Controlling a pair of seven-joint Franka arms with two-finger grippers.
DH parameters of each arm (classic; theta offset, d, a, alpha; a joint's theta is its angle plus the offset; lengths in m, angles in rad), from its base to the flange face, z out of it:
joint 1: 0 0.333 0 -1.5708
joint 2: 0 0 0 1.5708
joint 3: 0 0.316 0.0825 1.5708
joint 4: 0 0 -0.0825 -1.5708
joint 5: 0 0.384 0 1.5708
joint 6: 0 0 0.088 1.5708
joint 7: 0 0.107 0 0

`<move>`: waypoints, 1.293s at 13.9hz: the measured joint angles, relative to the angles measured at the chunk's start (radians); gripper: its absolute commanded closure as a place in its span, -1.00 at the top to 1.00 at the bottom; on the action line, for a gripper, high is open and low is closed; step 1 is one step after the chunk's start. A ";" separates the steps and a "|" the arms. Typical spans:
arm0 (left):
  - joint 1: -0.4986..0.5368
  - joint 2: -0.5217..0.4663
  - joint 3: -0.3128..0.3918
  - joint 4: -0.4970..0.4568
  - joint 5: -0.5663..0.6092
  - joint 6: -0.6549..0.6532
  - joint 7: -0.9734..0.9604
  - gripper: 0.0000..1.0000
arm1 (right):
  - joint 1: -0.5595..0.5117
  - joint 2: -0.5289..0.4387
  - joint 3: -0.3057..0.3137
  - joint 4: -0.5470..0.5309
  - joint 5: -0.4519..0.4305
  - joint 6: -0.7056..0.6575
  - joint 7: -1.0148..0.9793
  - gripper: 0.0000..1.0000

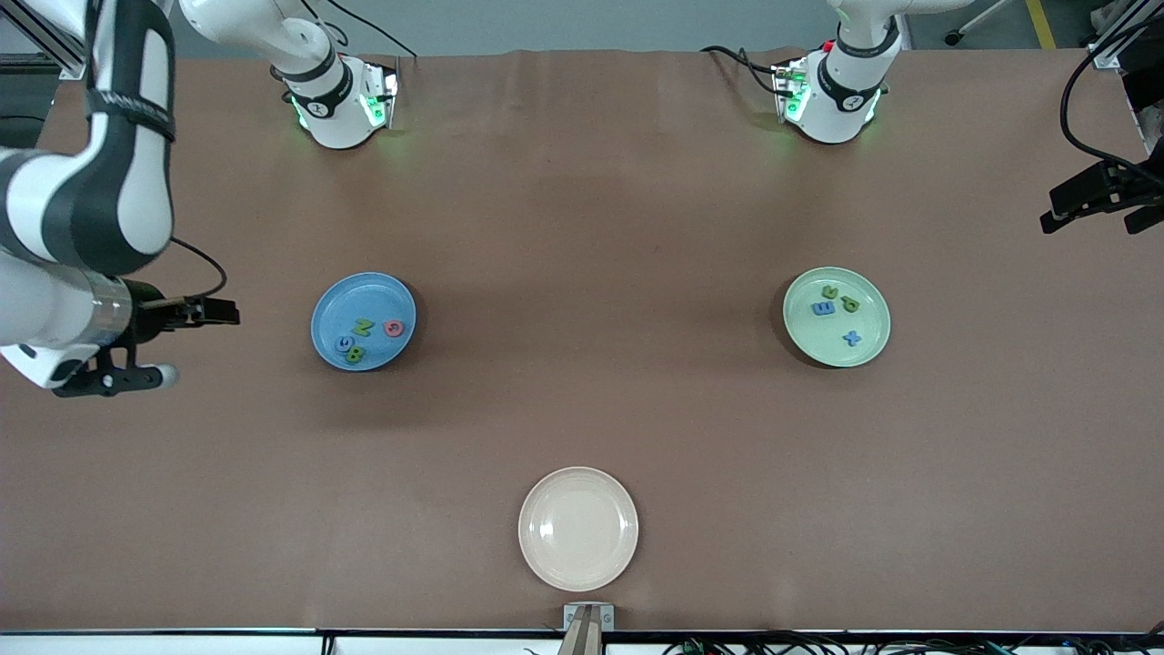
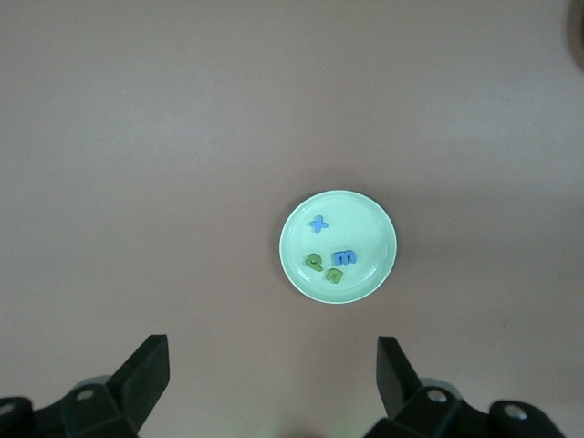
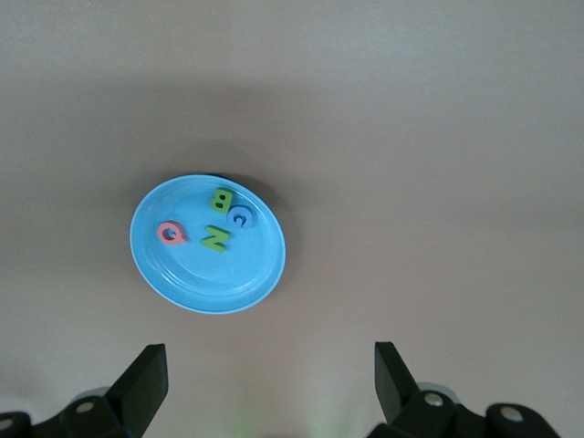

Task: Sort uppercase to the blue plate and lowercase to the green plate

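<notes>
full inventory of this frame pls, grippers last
blue plate: 1, medium blue, toward the right arm's end
uppercase: 4 (blue G, green B, green N, red Q), in the blue plate
green plate: 1, pale mint, toward the left arm's end
lowercase: 4 (blue x, blue m, green p, green n), in the green plate
cream plate: 1, nearest the front camera
table: 1, brown
left gripper: open, above the green plate
right gripper: open, above the blue plate

Both arms had glossy white shells with dark grey joint bands. Bases carried green indicator lights and black cables. The right gripper [image 1: 205, 312] and left gripper [image 1: 1087, 196] were black.
</notes>
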 measured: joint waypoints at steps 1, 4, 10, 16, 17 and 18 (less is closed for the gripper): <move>0.000 0.000 0.000 0.000 0.000 0.001 0.000 0.99 | -0.068 -0.046 0.098 0.000 -0.053 -0.003 0.040 1.00; 0.000 -0.002 0.000 0.000 0.000 0.004 0.000 0.99 | -0.240 -0.139 0.335 -0.007 -0.133 -0.014 0.126 1.00; -0.001 -0.010 0.000 0.000 0.000 0.005 0.000 0.99 | -0.540 -0.225 0.586 -0.043 -0.146 -0.042 0.138 1.00; -0.005 -0.010 -0.002 0.000 0.000 0.005 0.001 0.99 | -0.579 -0.244 0.623 -0.044 -0.211 -0.052 0.138 1.00; -0.005 -0.010 -0.002 0.000 0.000 0.005 0.001 0.99 | -0.579 -0.244 0.626 -0.044 -0.228 -0.052 0.138 1.00; -0.005 -0.010 -0.004 0.001 0.000 0.005 0.002 0.99 | -0.579 -0.244 0.628 -0.043 -0.243 -0.051 0.138 1.00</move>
